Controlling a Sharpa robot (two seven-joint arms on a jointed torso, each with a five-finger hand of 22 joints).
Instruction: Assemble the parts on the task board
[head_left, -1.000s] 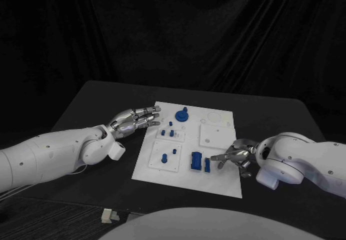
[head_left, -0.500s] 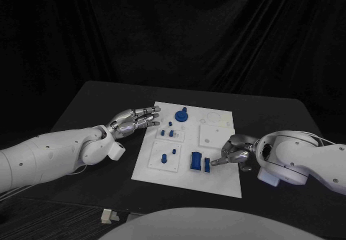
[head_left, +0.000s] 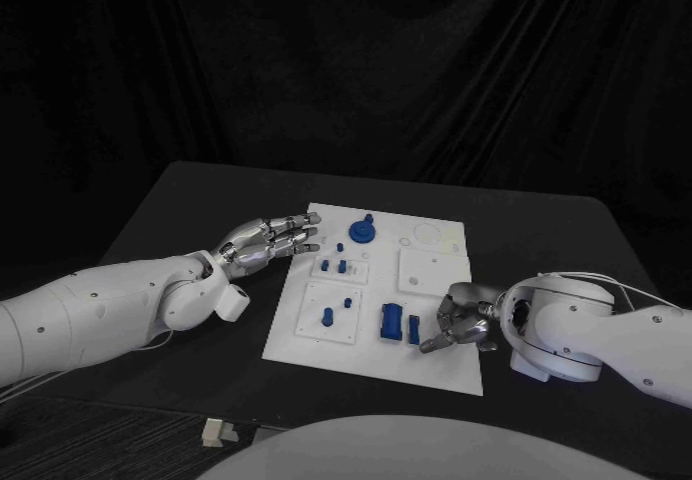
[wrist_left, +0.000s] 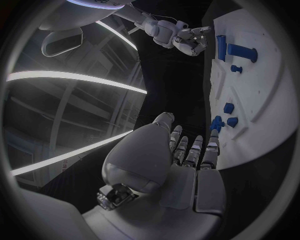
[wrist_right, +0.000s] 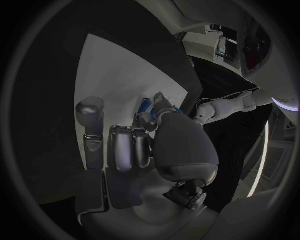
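White left arm (head_left: 101, 310) comes in from the left. Your left hand (head_left: 267, 240) sits at the task board's (head_left: 433, 350) far-left corner, fingers extended and a little apart, holding nothing. Head view puts the fingertips (head_left: 309, 219) right at the board edge, but you can't tell from it whether they touch. Left wrist view shows the same hand (wrist_left: 178, 160) from behind, fingers straight and side by side, tips over or at the board (wrist_left: 269, 120) rim; contact still unclear.

Board lies mid-table (head_left: 188, 200), white on black. Going across it: two small blue pegs (head_left: 333, 266) in the upper-left panel, two blue pegs (head_left: 329, 318) in the lower-left panel, a round blue knob part (head_left: 364, 231) near the far edge, then two upright blue blocks (head_left: 394, 323) side by side near the front centre. Left wrist view picks up those blocks (wrist_left: 240, 50) from the far side, and your right hand (wrist_left: 190, 40) right beside them.

Right hand (head_left: 459, 325) is at the board's near-right area, just right of the blocks, fingers curled in with one finger pointing down at the board. Head view doesn't show anything in it. Right wrist view gives the hand (wrist_right: 134, 145) over the white board (wrist_right: 106, 75), with bits of blue (wrist_right: 145, 106) showing past the fingertips; whether it's pinching that part or just next to it, you can't tell. Right arm (head_left: 606, 340) exits at the right edge.
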